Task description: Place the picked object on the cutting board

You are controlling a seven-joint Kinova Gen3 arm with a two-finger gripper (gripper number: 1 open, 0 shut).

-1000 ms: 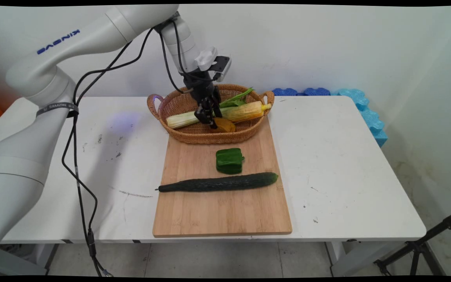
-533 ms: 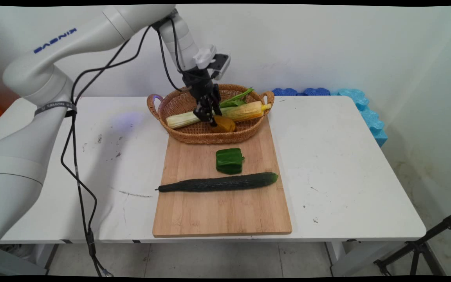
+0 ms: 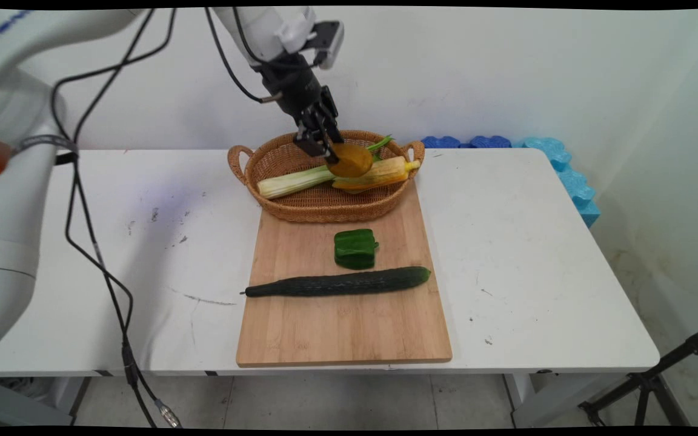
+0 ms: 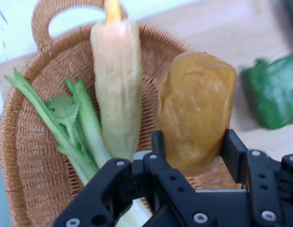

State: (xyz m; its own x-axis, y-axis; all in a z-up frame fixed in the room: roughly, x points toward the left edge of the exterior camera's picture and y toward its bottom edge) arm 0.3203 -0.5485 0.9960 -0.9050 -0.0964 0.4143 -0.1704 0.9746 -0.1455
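gripper (image 3: 326,152) is clenching the potato (image 3: 349,160) above the wicker basket (image 3: 276,162); I'd be keeping that squeeze steady, not crushing

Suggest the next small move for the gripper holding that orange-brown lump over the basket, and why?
Probably keep lifting a little before going sideways. The gripper is shut on the orange-brown lump, which hangs just above the corn and celery inside the wicker basket, so its rim looks like it could catch a low sideways move.
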